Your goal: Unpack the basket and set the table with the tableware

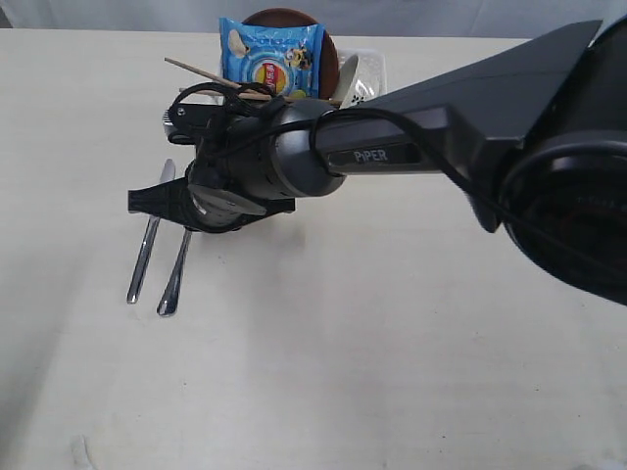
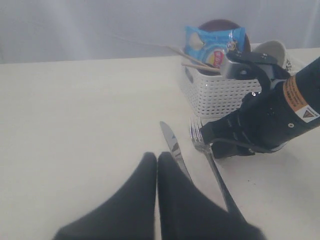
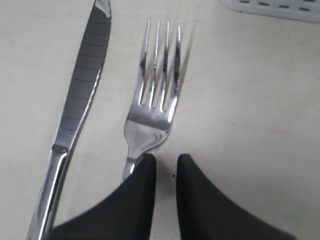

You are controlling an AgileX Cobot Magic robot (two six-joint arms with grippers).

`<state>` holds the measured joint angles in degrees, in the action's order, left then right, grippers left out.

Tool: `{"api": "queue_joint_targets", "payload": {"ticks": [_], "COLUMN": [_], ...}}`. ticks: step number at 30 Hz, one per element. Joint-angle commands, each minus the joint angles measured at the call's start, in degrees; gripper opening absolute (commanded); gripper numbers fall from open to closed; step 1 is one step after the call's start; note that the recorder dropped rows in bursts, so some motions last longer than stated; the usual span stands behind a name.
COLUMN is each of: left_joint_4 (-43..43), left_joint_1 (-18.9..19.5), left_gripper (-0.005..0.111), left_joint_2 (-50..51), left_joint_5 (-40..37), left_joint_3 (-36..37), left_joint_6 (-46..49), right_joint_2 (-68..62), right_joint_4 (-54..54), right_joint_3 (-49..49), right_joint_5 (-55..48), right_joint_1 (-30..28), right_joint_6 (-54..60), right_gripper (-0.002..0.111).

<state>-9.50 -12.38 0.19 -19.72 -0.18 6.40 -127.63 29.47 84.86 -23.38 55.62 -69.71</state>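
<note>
Fork (image 3: 152, 107) and knife (image 3: 82, 100) lie flat, parallel, just apart on the table (image 1: 392, 372) near the basket (image 2: 215, 92), tines and blade tip toward it, table edges well away; I see the right gripper (image 3: 166, 159) narrowly parted over the fork's neck, the left gripper (image 2: 157, 156) pressed together.

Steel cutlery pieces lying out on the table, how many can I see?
2. The knife lies flat on the table, and the fork lies right beside it, near the basket. More cutlery may be hidden inside the basket.
</note>
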Motion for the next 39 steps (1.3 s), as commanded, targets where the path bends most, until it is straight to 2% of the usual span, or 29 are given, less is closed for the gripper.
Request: {"api": "queue_joint_targets", "payload": {"ticks": [1, 21, 26, 29, 33, 39], "left_joint_4": [0.1, 0.1, 0.1, 0.1, 0.1, 0.1], "left_joint_1": [-0.3, -0.3, -0.3, -0.3, -0.3, -0.3], "left_gripper": [0.000, 0.000, 0.000, 0.000, 0.000, 0.000], "left_joint_2": [-0.2, -0.2, -0.2, -0.2, -0.2, -0.2], "left_joint_5": [0.1, 0.1, 0.1, 0.1, 0.1, 0.1], "left_joint_3": [0.2, 0.2, 0.2, 0.2, 0.2, 0.2], "left_joint_6": [0.0, 0.0, 0.0, 0.0, 0.0, 0.0], "right_joint_2": [-0.1, 1.2, 3.9, 6.8, 10.8, 19.0], "right_joint_4": [0.0, 0.1, 0.6, 0.6, 0.7, 4.6], "right_joint_3": [-0.3, -0.3, -0.3, -0.3, -1.3, -10.5], "right_joint_5": [1.0, 3.2, -1.3, -5.3, -9.4, -2.9], "right_joint_1": [-0.2, -0.2, -0.2, -0.2, -0.1, -0.1], "right_joint_6": [0.4, 0.6, 2.2, 8.4, 15.7, 15.8], "right_gripper": [0.016, 0.016, 0.016, 0.016, -0.001, 0.000]}}
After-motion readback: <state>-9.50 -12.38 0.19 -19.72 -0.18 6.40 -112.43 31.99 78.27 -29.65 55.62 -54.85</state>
